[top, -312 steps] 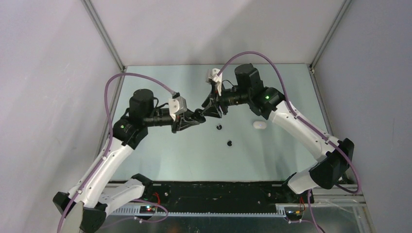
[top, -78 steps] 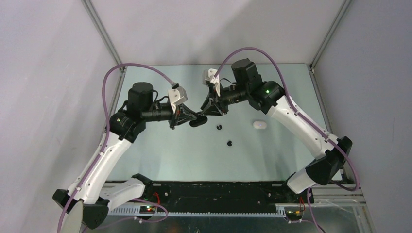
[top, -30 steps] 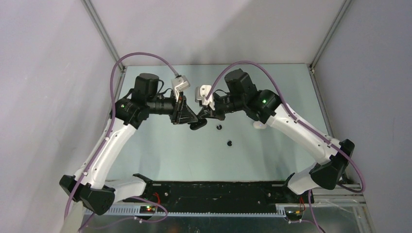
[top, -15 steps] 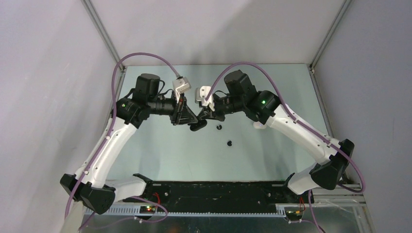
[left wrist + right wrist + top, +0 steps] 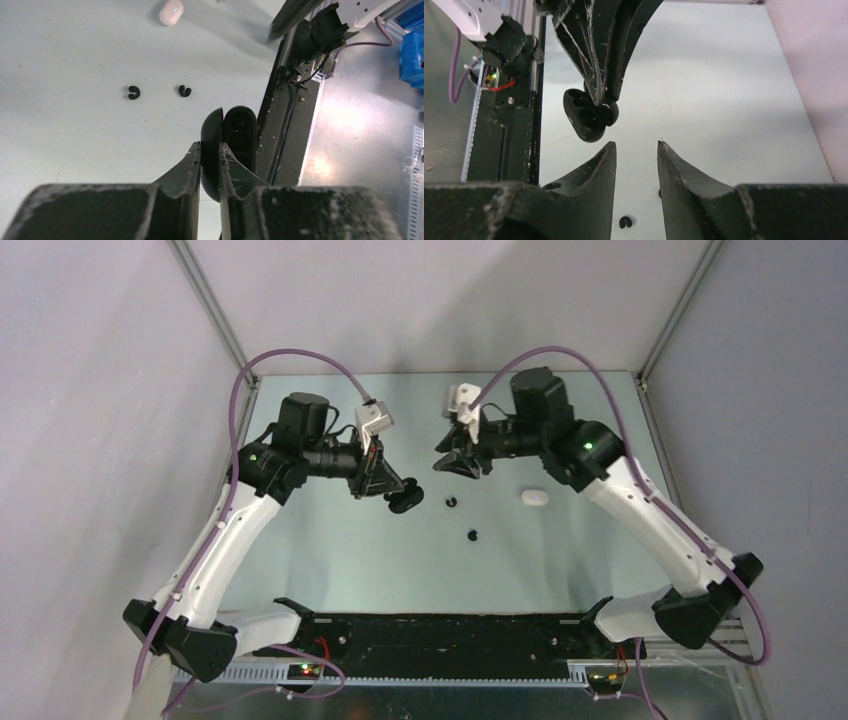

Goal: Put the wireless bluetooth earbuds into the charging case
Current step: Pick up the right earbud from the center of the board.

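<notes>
My left gripper (image 5: 398,492) is shut on the glossy black charging case (image 5: 406,501) and holds it above the table. In the left wrist view the case (image 5: 239,131) stands hinged open, and the fingers (image 5: 194,159) pinch one half. Two black earbuds (image 5: 451,502) (image 5: 472,535) lie on the table right of the case. They also show in the left wrist view (image 5: 133,92) (image 5: 185,90). My right gripper (image 5: 455,464) is open and empty, apart from the case to its left. In the right wrist view the case (image 5: 585,120) hangs ahead of the open gripper (image 5: 635,146), with one bud (image 5: 625,222) below. No white earbuds show.
A white oval case (image 5: 536,497) lies on the table right of the buds; it also shows in the left wrist view (image 5: 171,11). A black rail (image 5: 450,630) with wiring runs along the near table edge. Grey walls close in the back and both sides.
My right gripper has pulled away from the case, moving right and back, and now stands open. The left gripper still holds the case in the same place.
</notes>
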Robot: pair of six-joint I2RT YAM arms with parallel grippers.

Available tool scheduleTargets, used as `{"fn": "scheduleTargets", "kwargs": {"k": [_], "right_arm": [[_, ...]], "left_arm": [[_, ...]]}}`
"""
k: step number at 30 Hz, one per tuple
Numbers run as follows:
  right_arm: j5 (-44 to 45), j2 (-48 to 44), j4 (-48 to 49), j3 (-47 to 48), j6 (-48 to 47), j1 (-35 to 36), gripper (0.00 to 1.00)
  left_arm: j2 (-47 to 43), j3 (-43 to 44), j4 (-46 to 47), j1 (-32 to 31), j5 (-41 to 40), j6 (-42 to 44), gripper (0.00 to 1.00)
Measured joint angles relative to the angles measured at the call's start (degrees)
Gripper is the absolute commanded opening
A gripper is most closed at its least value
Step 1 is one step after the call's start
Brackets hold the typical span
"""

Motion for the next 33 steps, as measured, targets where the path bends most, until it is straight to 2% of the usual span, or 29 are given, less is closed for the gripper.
{"fn": "scheduleTargets", "kwargs": {"k": [5, 9, 14, 19, 25, 33], "right_arm": [[-1.6, -6.0, 1.8, -2.8, 2.7, -3.1, 0.35], [-1.9, -8.6, 2.0, -11.6, 2.5, -5.8, 0.31], [-0.3, -5.5, 0.1, -23.5, 1.7, -7.3, 0.28], [1.5, -1.7, -4.0, -28.2, -5.9, -7.6, 0.3], [3.5, 2.8, -3.6, -28.2, -16.4, -8.0, 0.31], [5.9, 11.6, -4.6, -25.0, -32.9, -6.7, 0.34]], "left_arm": [[-0.3, 0.2, -0.4, 0.0, -2.2, 1.9, 0.0], [-0.4, 2.1, -1.6, 0.0, -5.1, 4.3, 0.0], [-1.8, 4.8, -3.0, 0.0, -9.6, 9.3, 0.0], [-4.5, 5.2, -5.6, 0.0, -14.6, 15.2, 0.0], [-5.9, 5.2, -7.7, 0.0, -19.6, 19.3, 0.0], [-6.0, 5.2, -9.0, 0.0, -21.4, 20.7, 0.0]]}}
